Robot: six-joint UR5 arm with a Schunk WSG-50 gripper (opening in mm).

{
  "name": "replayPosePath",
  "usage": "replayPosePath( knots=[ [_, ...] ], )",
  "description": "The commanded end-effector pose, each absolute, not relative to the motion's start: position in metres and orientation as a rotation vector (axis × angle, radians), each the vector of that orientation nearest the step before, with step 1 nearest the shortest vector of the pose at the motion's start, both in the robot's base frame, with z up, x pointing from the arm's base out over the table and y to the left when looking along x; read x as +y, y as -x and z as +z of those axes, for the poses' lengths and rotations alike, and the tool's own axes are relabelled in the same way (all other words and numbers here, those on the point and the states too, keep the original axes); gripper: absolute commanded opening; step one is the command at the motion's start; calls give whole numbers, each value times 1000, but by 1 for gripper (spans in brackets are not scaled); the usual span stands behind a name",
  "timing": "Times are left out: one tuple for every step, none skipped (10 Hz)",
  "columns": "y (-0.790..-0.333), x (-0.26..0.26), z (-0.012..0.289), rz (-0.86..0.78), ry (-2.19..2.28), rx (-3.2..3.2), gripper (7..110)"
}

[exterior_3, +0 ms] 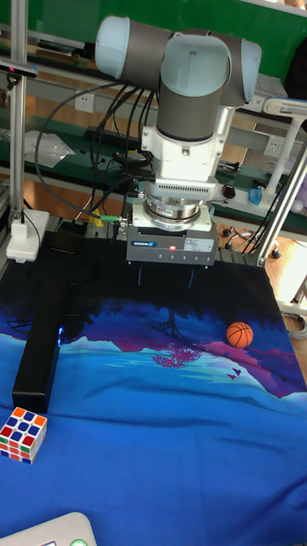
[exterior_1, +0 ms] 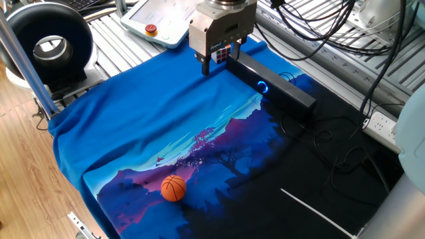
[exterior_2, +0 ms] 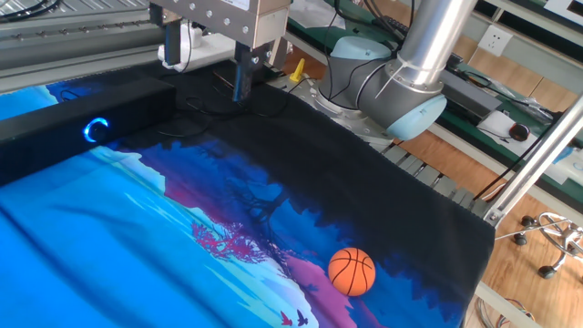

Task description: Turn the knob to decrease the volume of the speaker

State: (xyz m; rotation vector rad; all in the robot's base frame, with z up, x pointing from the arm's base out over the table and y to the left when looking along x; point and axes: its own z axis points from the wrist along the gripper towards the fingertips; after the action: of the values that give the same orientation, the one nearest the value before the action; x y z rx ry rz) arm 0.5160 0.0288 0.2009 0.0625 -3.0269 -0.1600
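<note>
The speaker (exterior_1: 272,83) is a long black bar lying on the blue cloth, also in sight at the speaker (exterior_2: 55,118) and the speaker (exterior_3: 41,345). Its knob (exterior_1: 263,86) glows blue on the side facing the cloth; the same ring shows at the knob (exterior_2: 97,129), and only as a faint glow at the knob (exterior_3: 61,334). My gripper (exterior_1: 221,56) hangs open above the cloth with nothing between its fingers. In the tall view the gripper (exterior_3: 170,275) is well to the right of the speaker, apart from the knob. The gripper (exterior_2: 206,68) is right of the knob.
A colourful puzzle cube (exterior_3: 23,433) lies past the speaker's end. An orange ball (exterior_1: 173,188) rests on the cloth's near part. A round black ring device (exterior_1: 50,40), a pendant with a red button (exterior_1: 151,28), cables and a power strip (exterior_1: 388,126) surround the cloth.
</note>
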Motion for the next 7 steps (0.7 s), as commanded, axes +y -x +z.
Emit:
replayPosePath(
  knots=[
    [-515, 32, 202, -181, -70, -3024, 7],
    [-515, 32, 203, -184, -70, -3022, 7],
    [-515, 32, 203, -184, -70, -3022, 7],
    [-515, 33, 203, -188, -71, -3023, 7],
    [-516, 32, 203, -186, -68, -3025, 7],
    [-518, 32, 202, -184, -67, -3033, 7],
    [-520, 29, 202, -168, -73, -3044, 7]
  ],
)
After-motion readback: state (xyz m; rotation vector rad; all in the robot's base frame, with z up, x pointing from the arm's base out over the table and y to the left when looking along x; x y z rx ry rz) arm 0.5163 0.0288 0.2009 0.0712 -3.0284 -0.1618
